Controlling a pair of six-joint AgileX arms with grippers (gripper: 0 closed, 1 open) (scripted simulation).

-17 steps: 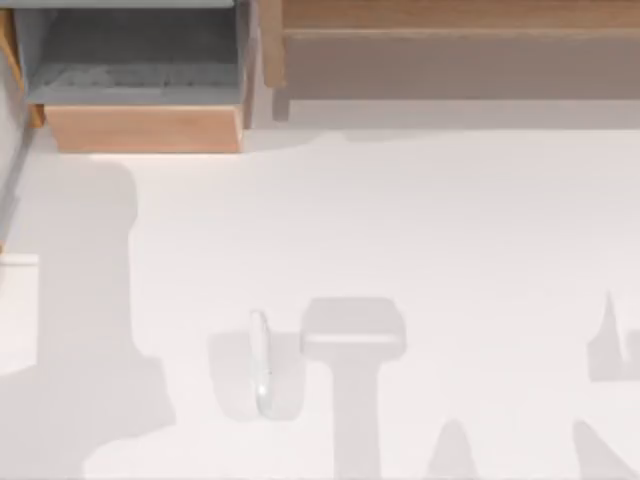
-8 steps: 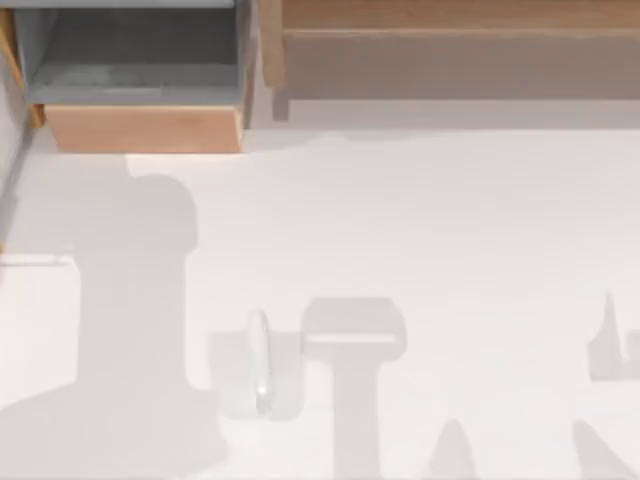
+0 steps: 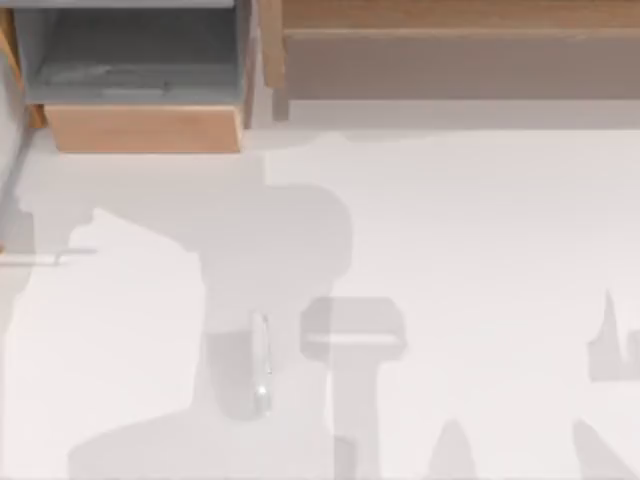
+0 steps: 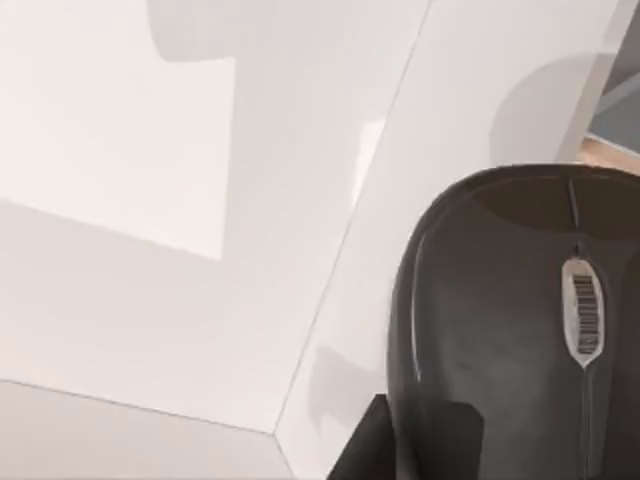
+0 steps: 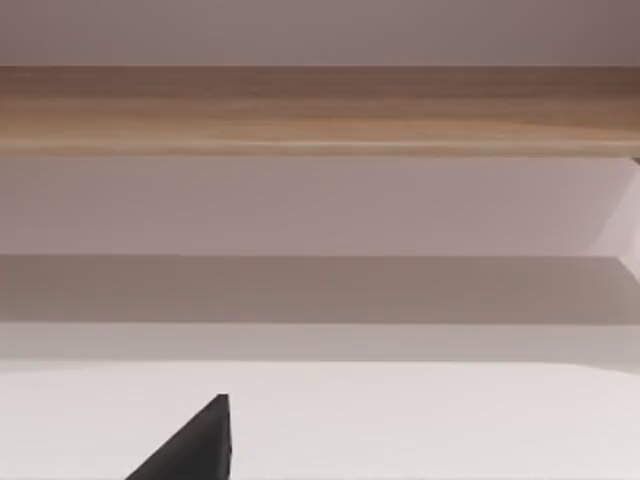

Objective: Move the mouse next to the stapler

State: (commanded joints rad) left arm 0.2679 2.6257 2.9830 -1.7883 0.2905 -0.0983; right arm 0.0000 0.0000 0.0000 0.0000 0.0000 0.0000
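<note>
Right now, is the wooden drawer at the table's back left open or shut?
Open. In the top view the drawer has its wooden front pulled forward, and its grey inside is seen from above.

The left gripper (image 4: 372, 452) is matte black plastic or metal, with no gloss. Its visible part is a blocky, angular piece with flat facets, a slanted outer edge and a squared step near its upper end. The right gripper (image 5: 196, 446) is the same flat black, a sharp wedge with one long sloping edge and one short upright edge meeting at a point.
</note>
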